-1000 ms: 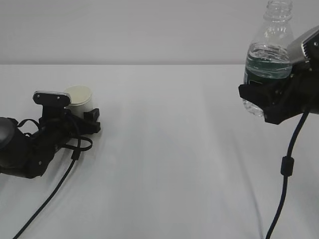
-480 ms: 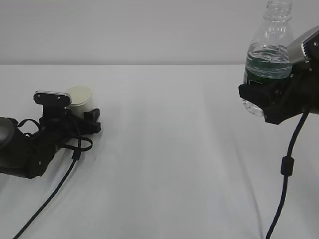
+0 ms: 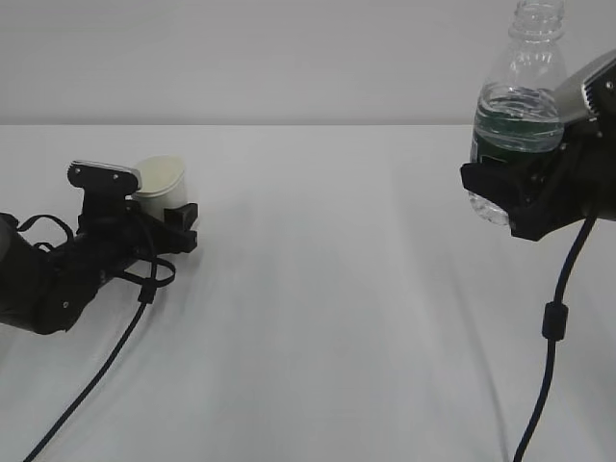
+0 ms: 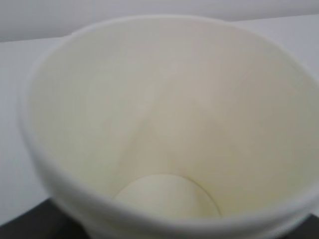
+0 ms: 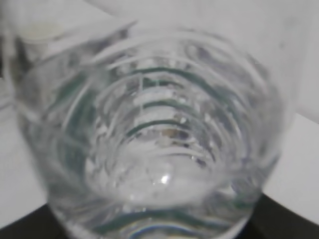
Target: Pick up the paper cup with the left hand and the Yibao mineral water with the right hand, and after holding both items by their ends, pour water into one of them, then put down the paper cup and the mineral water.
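While raised at right, right hand (image 3: 520, 197) jaws clamped on Yibao mineral water (image 3: 518, 115); left hand (image 3: 154, 226) jaws around paper cup (image 3: 160, 185), grip uncertain.

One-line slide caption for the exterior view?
Left gripper around the paper cup on the table; right gripper holds the Yibao mineral water aloft.

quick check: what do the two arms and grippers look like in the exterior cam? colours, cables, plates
Both are matte black. The left gripper has two blocky black jaws, a black mount with silver screws and a flat grey metal plate on top, and a thin black cable looping beside it and trailing over the white table. The right gripper is angular black with a grey metal plate behind it and a hanging black cable carrying a cylindrical bead.
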Action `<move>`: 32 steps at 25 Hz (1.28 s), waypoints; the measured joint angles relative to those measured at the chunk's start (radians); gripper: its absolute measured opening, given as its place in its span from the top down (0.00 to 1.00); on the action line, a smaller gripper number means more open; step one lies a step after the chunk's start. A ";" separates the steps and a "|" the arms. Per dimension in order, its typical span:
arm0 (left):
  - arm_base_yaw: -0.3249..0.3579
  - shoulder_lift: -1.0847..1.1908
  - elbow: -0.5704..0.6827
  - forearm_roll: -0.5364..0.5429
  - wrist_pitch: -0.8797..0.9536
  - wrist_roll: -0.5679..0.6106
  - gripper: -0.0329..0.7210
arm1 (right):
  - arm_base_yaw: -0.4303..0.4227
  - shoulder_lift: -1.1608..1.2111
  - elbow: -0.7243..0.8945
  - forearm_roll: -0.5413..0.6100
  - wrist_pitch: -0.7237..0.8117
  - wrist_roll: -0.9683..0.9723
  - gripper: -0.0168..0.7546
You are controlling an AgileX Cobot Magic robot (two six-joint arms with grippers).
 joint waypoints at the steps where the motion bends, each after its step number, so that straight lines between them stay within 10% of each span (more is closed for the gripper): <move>1: 0.000 -0.009 0.008 0.002 0.000 0.000 0.32 | 0.000 0.000 0.000 0.000 0.000 0.000 0.44; 18: 0.000 -0.230 0.184 0.172 -0.016 -0.071 0.33 | 0.000 0.000 0.000 0.000 0.000 0.000 0.44; 32: 0.000 -0.343 0.204 0.617 -0.022 -0.331 0.33 | 0.000 0.000 0.000 -0.004 0.000 0.000 0.44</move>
